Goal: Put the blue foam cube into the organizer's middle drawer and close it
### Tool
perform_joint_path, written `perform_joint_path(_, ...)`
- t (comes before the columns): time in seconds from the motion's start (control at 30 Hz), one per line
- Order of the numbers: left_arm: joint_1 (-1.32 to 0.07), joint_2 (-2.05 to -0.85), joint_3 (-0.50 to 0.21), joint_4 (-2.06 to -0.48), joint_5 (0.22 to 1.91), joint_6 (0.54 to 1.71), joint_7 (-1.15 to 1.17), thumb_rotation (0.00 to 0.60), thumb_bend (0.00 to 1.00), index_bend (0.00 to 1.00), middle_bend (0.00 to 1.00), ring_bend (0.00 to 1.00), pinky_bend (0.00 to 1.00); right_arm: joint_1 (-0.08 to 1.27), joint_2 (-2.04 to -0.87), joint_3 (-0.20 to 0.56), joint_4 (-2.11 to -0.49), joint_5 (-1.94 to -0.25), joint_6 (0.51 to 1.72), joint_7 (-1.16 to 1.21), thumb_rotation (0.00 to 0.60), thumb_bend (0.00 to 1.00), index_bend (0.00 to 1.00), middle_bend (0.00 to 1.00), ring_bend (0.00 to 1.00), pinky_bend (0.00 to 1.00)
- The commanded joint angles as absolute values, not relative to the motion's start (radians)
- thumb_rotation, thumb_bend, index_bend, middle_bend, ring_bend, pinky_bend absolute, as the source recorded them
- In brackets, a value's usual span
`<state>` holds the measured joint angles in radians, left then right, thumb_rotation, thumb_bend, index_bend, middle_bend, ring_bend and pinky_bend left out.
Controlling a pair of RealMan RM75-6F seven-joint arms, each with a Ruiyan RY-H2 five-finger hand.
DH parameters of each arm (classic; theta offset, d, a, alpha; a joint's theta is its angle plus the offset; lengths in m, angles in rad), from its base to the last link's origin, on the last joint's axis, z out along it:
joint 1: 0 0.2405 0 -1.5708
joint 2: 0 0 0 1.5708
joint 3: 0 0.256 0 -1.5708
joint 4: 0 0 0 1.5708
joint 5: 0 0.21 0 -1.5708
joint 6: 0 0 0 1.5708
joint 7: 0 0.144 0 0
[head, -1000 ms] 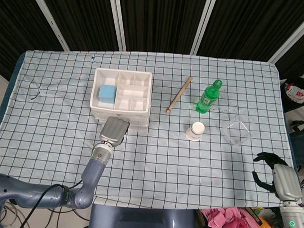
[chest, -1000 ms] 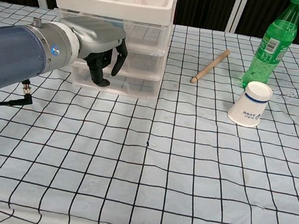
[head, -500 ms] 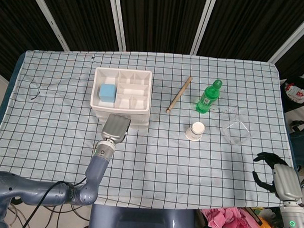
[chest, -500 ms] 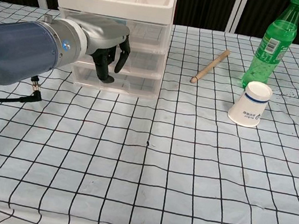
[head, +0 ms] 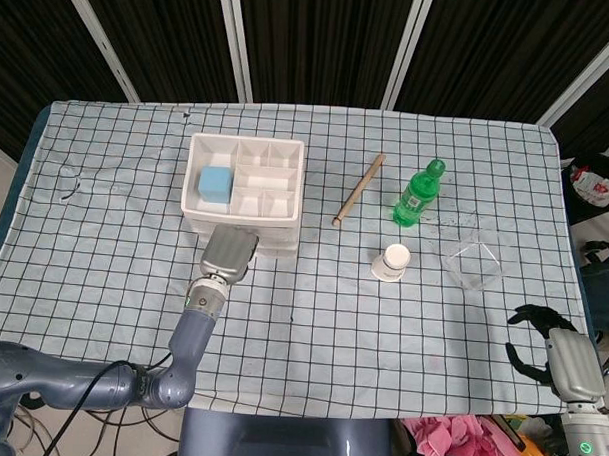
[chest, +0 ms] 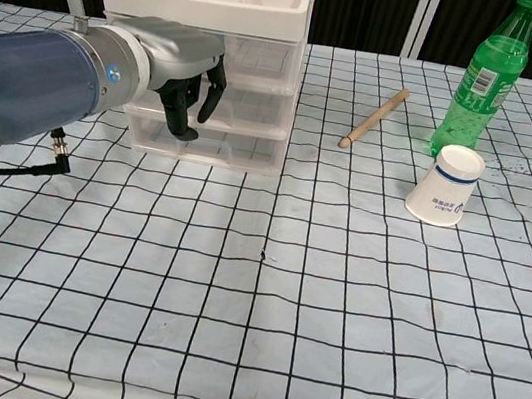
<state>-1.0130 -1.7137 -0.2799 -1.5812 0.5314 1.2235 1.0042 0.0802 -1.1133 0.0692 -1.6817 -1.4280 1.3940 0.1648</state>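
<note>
Squarely set, the blue foam cube [head: 216, 181] sits in the left compartment of the organizer's [head: 245, 178] top tray, edges parallel to the tray walls; being a cube, it has no long axis. From the chest camera its far part is cut off by the picture's top edge. The left robot hand [chest: 188, 68] reaches from the near side, fingers curled down against the drawer fronts; whether they grip anything cannot be told. The right robot hand [head: 550, 347] hangs off the surface's near right corner, fingers spread, holding nothing.
</note>
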Motion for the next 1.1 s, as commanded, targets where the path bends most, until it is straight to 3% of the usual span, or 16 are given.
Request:
perform_joint_path(0.03, -1.014, -1.713, -0.283, -1.574, 0.526, 1.222, 1.001, 0.600, 0.30, 0.56, 0.89, 0.88, 0.87, 0.080, -1.113, 0.069, -1.682, -1.428, 1.394, 0.164, 0.600, 0.32, 0.41, 0.28, 0.20, 0.26)
perform_joint_path(0.37, -0.985, -1.674, -0.243, -1.650, 0.565, 1.228, 0.971, 0.600, 0.30, 0.56, 0.88, 0.87, 0.87, 0.079, -1.112, 0.068, -1.682, -1.430, 1.396, 0.165, 0.600, 0.32, 0.41, 0.28, 0.20, 0.26)
perform_joint_path(0.53, -0.922, -1.591, -0.172, -1.788, 0.681, 1.259, 0.911, 0.600, 0.29, 0.50, 0.80, 0.80, 0.82, 0.079, -1.111, 0.068, -1.681, -1.431, 1.397, 0.165, 0.600, 0.32, 0.41, 0.28, 0.20, 0.26)
perform_joint_path(0.63, -0.861, -1.516, -0.100, -1.880, 0.815, 1.300, 0.853, 0.600, 0.29, 0.40, 0.62, 0.66, 0.69, 0.079, -1.111, 0.069, -1.679, -1.431, 1.399, 0.163, 0.600, 0.32, 0.41, 0.28, 0.20, 0.26)
perform_joint_path(0.8, -0.755, -1.395, 0.032, -1.955, 1.028, 1.380, 0.764, 0.600, 0.16, 0.15, 0.16, 0.19, 0.25, 0.079, -1.113, 0.071, -1.675, -1.432, 1.402, 0.155, 0.600, 0.32, 0.41, 0.27, 0.20, 0.26)
perform_joint_path(0.87, -0.713, -1.348, 0.081, -1.964, 1.097, 1.411, 0.729, 0.600, 0.10, 0.07, 0.05, 0.07, 0.11, 0.079, -1.114, 0.071, -1.673, -1.434, 1.405, 0.150, 0.600, 0.32, 0.41, 0.26, 0.19, 0.25)
perform_joint_path(0.97, -0.647, -1.286, 0.147, -1.959, 1.190, 1.468, 0.672, 0.600, 0.05, 0.01, 0.00, 0.00, 0.00, 0.080, -1.117, 0.072, -1.667, -1.441, 1.412, 0.140, 0.600, 0.31, 0.32, 0.19, 0.14, 0.22)
perform_joint_path(1.1, -0.546, -1.232, 0.221, -1.898, 1.300, 1.552, 0.563, 0.600, 0.03, 0.00, 0.00, 0.00, 0.00, 0.081, -1.121, 0.073, -1.651, -1.462, 1.431, 0.108, 0.600, 0.24, 0.06, 0.04, 0.02, 0.20)
